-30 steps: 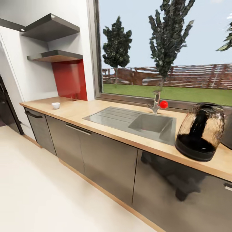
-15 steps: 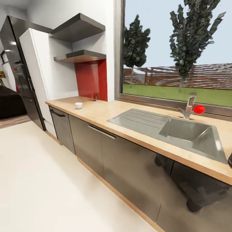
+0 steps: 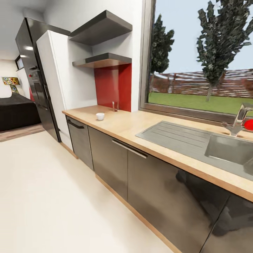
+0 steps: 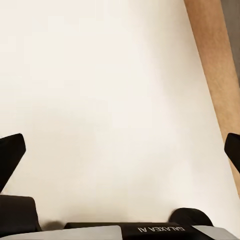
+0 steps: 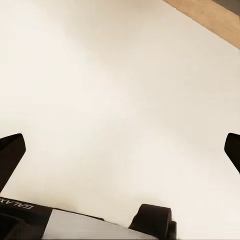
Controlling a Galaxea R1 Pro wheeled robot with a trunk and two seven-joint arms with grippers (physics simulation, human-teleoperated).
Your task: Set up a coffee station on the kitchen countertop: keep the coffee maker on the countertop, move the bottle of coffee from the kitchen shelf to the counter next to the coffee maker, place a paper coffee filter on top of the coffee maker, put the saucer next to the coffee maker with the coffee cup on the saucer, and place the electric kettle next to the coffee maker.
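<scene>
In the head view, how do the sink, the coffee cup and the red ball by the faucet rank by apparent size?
1. Sink, largest, though cut by the frame.
2. Red ball and coffee cup: alike, unranked; ball partly cropped, cup farther away.

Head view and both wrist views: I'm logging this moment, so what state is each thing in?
Small white coffee cup: upright on the beige wood-look countertop, nothing holding it.
Glossy dark grey cabinet doors: closed.
Left claw: open, empty.
Right claw: open, empty.
</scene>
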